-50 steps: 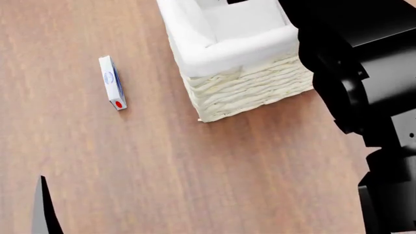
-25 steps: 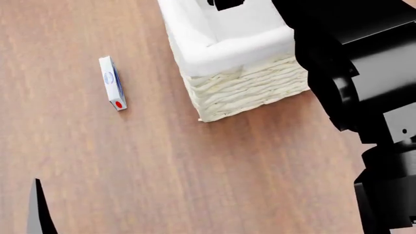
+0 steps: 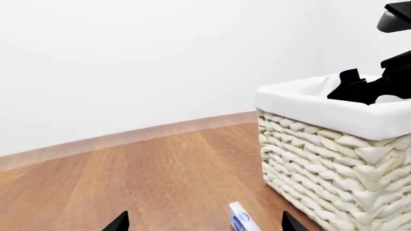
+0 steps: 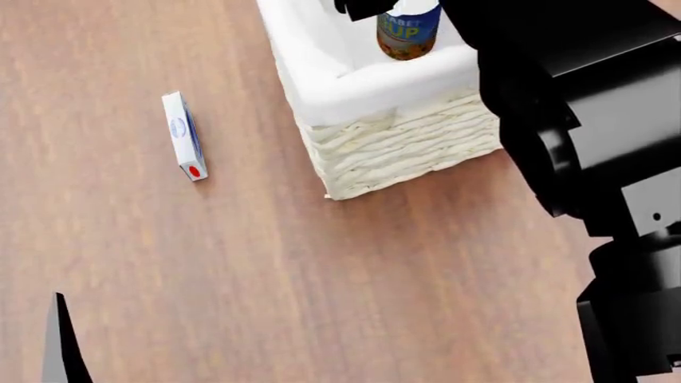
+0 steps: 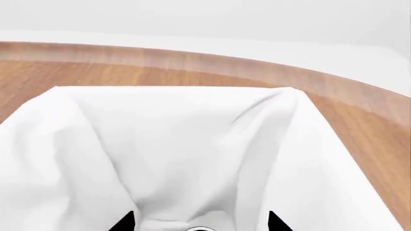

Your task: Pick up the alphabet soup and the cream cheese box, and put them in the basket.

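The alphabet soup (image 4: 407,29), a blue-labelled can with an orange lower band, stands upright inside the basket (image 4: 394,148), against the white liner. My right gripper (image 5: 200,222) hangs open above the basket; its jaws stand much wider than the can's silvery top (image 5: 200,229) just below them. The cream cheese box (image 4: 183,136) lies on the wooden floor left of the basket, and its end (image 3: 243,222) shows ahead of my open left gripper (image 3: 204,225), nearer one jaw and apart from both. The head view shows one left fingertip (image 4: 62,347).
My right arm (image 4: 596,120) fills the right side of the head view and covers the basket's far right corner. In the left wrist view the woven basket wall (image 3: 321,168) rises close beside the box, with a white wall and skirting behind.
The soup can has come into view inside the basket under my right gripper, where only liner and black gripper showed before. The left fingertip slid slightly left and lower. The box has not moved.
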